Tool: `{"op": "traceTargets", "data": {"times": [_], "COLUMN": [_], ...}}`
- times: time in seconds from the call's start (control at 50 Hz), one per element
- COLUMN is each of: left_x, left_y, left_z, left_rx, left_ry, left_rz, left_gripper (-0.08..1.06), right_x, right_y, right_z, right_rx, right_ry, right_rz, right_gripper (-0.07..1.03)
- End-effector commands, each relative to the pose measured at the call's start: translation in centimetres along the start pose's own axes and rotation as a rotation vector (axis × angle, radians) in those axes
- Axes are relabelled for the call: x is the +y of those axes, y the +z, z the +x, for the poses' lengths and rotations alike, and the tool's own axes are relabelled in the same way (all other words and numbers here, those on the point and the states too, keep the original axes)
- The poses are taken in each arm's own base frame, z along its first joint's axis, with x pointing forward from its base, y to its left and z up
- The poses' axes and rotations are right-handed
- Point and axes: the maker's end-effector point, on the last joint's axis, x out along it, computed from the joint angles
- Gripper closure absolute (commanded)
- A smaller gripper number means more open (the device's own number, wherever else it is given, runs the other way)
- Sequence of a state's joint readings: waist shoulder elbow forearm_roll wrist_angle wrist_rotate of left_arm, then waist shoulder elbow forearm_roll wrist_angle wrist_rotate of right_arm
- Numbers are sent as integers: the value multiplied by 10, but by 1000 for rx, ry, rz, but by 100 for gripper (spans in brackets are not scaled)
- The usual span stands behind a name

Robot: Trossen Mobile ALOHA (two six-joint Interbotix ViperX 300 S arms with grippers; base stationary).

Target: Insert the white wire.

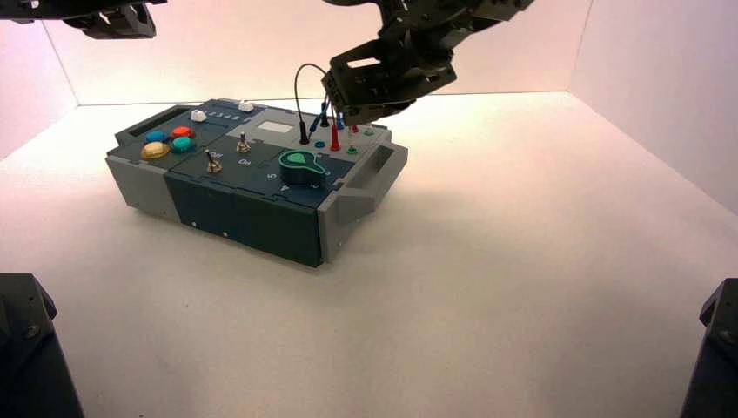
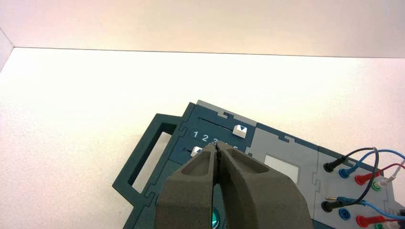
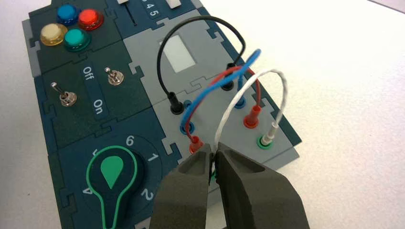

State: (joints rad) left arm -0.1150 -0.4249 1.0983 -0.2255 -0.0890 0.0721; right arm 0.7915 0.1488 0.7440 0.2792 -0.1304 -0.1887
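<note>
High cam, above and behind the arms, looks down and fwd at the whole box (image 1: 261,178) on a white table (image 1: 522,287). Left wrist cam sits well back, facing the box's slider end and wire sockets past the left gripper (image 2: 217,157). Right wrist cam, close in, looks down over the right gripper (image 3: 213,160). All three share the wire sockets.

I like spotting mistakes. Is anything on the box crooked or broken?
Nothing looks broken. The white wire is half in: its far plug sits in a green socket, while the right gripper pinches its other end beside the knob. The left gripper hangs shut, away from the wires.
</note>
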Motion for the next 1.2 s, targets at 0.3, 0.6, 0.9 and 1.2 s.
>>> {"op": "traceTargets", "data": {"times": [0.3,0.6,0.9,1.2], "left_x": [1,1,1,1], "left_y": [10,10,10,10], "left_z": [-2,-1,-1,-1], "left_rx": [-31,-30,-30,-30], "left_ry": [4,4,4,4], "left_rz": [-3,-1,-1,-1], "left_gripper": [101,101,101,101], "right_x": [2,3,6,7], "right_y": [14,3,-3,-2], "right_z": [-2,-4,7,8], "right_rx": [-19,28,90,97], "right_ry": [7,15,27,30], "right_rz": [-2,4,1,1], "right_gripper": [98,98,98,98]}}
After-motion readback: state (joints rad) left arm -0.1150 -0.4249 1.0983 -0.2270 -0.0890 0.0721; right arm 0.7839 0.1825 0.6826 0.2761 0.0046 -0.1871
